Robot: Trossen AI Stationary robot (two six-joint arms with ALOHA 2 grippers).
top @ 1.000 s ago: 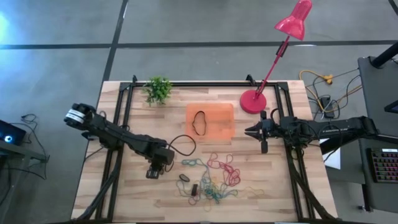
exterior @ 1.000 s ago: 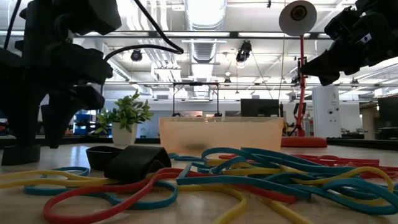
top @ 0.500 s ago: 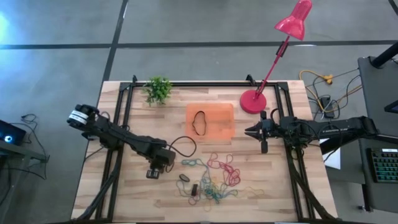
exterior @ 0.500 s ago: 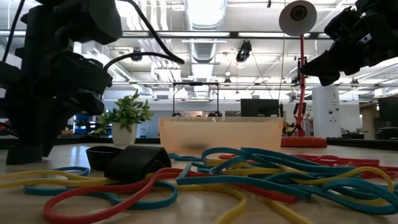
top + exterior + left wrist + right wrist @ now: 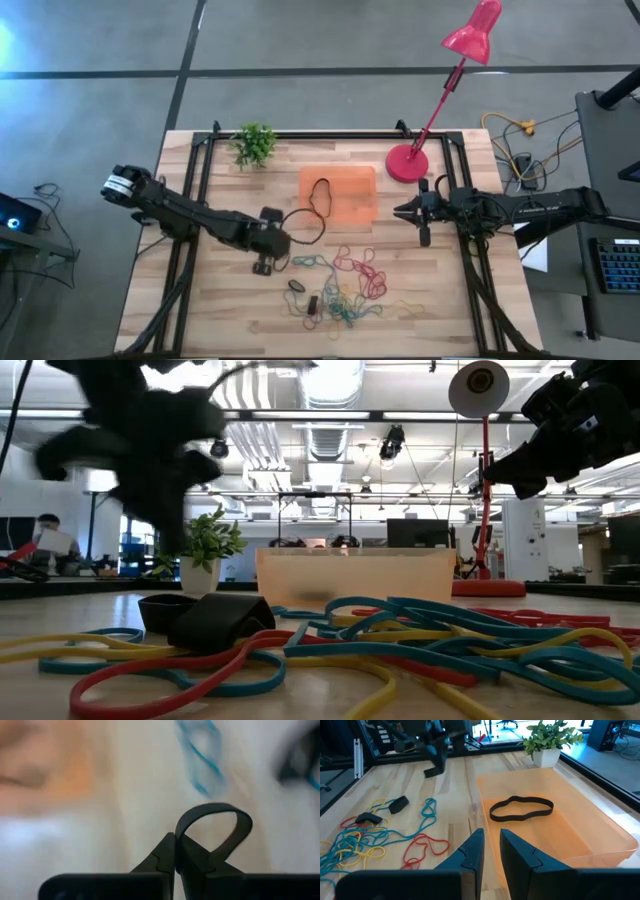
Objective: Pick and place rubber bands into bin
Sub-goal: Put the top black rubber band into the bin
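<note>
**A:** What are you noticing about your left gripper (image 5: 263,268) compared with a second ago?

**B:** It was standing wide above the wood near the table's (image 5: 200,310) front left; now you are seeing its fingers (image 5: 167,857) pressed together on a black rubber band (image 5: 220,822), with the loop sticking out past the tips. The arm is swinging toward the bin (image 5: 352,180), blurred in the low view.

**A:** And your right gripper (image 5: 424,237)?

**B:** It is hanging unmoved beside the bin's right edge, fingers nearly together, holding nothing.

**A:** Where are the bands sitting?

**B:** One black band (image 5: 521,807) is lying inside the orange bin. The coloured pile (image 5: 345,285) is lying unchanged on the wood in front of it.
</note>
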